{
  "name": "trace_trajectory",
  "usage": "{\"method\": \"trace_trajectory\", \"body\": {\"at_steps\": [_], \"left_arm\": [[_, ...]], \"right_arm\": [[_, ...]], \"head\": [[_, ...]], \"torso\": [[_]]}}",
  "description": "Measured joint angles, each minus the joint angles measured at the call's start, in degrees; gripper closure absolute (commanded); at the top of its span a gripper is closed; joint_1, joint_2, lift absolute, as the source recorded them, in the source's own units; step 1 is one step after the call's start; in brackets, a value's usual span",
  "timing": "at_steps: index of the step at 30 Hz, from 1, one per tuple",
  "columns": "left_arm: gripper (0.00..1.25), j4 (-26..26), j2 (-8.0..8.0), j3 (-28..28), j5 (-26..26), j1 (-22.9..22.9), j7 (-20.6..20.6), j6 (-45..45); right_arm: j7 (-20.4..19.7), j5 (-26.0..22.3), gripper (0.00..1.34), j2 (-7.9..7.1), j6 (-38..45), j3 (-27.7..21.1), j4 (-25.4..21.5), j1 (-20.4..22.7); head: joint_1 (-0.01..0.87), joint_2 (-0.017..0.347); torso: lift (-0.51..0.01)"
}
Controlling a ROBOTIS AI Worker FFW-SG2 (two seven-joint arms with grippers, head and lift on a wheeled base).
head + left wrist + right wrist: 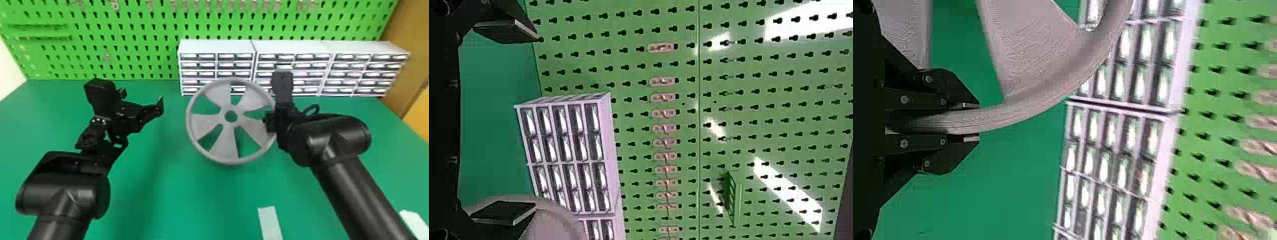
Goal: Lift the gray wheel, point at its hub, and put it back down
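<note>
Gray wheel (225, 143): matte, round rim (189, 121), five broad spokes (204, 123) flaring outward, gaps between. Fine line texture on spokes. Hub (224, 117) has a round center hole (231, 116), well apart from both sets of jaws. Rim is pinched between the right jaws at the wheel's right side; the rest extends left from them. Face toward head view. Wheel sits right of the left jaws, not touching them.

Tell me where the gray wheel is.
In the head view, the gray wheel is near the middle, held at its right side by the right gripper, in front of drawer units.
</note>
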Motion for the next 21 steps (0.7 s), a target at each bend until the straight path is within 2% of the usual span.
{"method": "trace_trajectory", "body": {"at_steps": [9, 21], "left_arm": [[0.1, 0.0, 0.08, 0.05, -0.09, 0.21, -0.39, 0.08], [0.1, 0.0, 0.13, 0.01, -0.09, 0.55, -0.71, 0.33]], "right_arm": [[0.0, 1.61, 1.33, -0.69, -11.14, -2.9, -2.12, 1.23], [0.0, 7.94, 1.33, -2.32, -30.14, -1.36, -2.54, 1.98]], "head": [[0.692, 0.048], [0.692, 0.048]], "torso": [[-0.088], [-0.088]]}}
